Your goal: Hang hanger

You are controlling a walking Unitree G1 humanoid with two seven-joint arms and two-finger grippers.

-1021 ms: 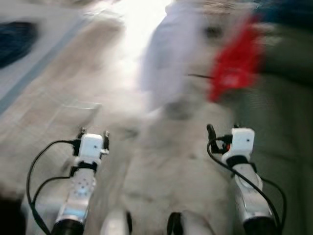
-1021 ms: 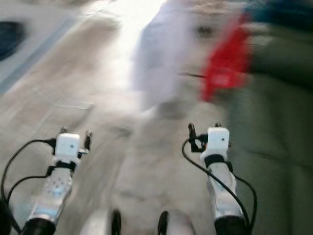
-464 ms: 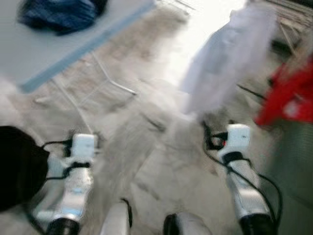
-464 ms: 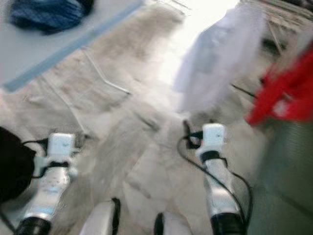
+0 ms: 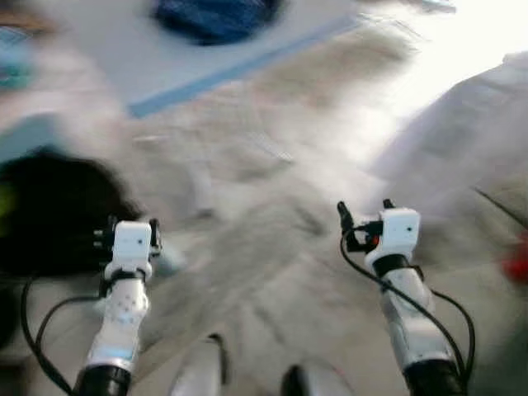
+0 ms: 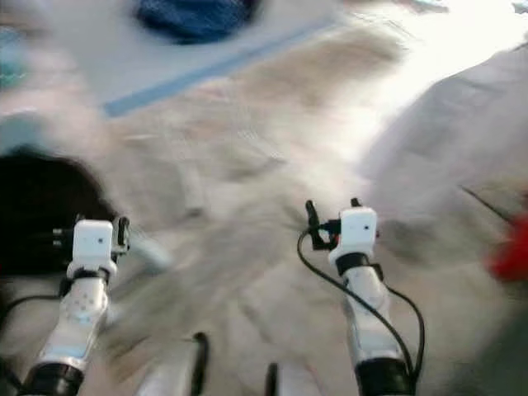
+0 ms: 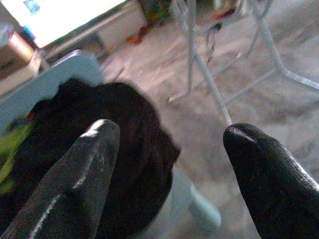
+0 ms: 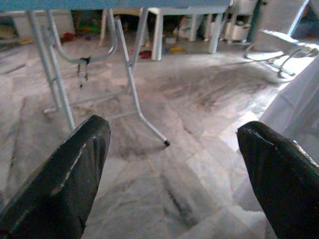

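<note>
1. Eye views, blurred: walking or turning step, no hanger to be made out. Left gripper [image 5: 130, 224] at 8 o'clock, right gripper [image 5: 363, 216] at 4. Blue cloth [image 5: 216, 15] on counter [image 5: 107, 49] at 12.
2. Left wrist: fingers [image 7: 75, 184] apart, empty; black clothes [image 7: 114, 144] heaped on pale chair [image 7: 75, 67].
3. Right wrist: fingers [image 8: 62, 184] apart, empty. Next: find hanger.

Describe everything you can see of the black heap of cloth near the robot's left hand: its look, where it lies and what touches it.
The black cloth is a dark, soft, crumpled mound with no clear shape, matte like fabric. It is piled on a pale blue chair, bulging over its edge, and something yellow-green shows beside it. It sits low, near the grey marbled floor, just ahead of the open left hand, which does not touch it. In the blurred head views it is a black blot at the robot's left.
</note>
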